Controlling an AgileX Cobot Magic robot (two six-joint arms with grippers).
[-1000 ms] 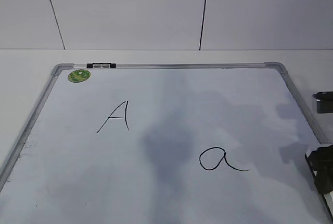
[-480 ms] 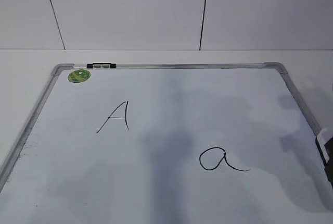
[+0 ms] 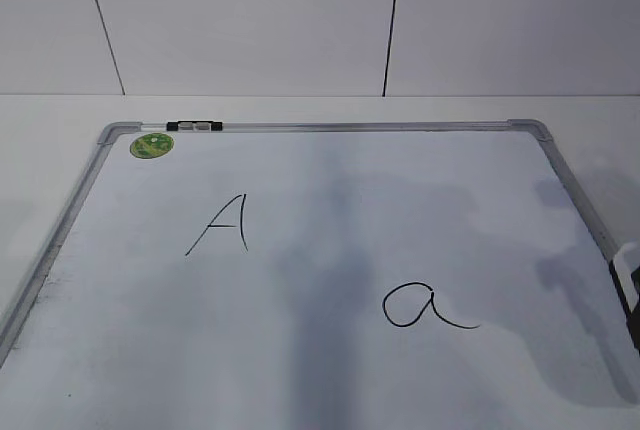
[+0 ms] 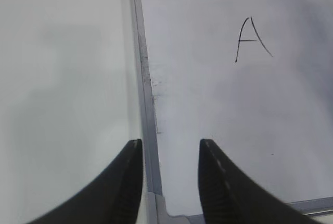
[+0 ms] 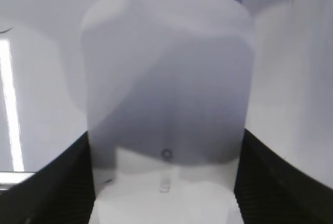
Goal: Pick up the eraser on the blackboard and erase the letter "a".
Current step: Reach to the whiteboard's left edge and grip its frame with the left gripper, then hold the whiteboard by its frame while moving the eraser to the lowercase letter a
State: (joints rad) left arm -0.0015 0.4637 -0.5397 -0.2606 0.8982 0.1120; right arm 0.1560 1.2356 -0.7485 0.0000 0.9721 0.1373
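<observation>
In the right wrist view we see the eraser (image 5: 166, 104) filling the middle of the frame, with our right gripper (image 5: 165, 182) closed on its sides at the bottom. In the exterior view it shows only as a sliver at the right edge, by the frame of the blackboard (image 3: 330, 128). The letter "a" (image 3: 428, 306) sits lower right of centre, untouched. Our left gripper (image 4: 169, 177) hangs parted over the board's left frame, holding nothing.

The eraser (image 5: 166, 104) fills the gap between the right gripper (image 5: 165, 182) fingers. Bare blackboard (image 4: 218, 104) lies ahead of the left gripper (image 4: 169, 156), only its frame (image 4: 144, 88) sticking up.
</observation>
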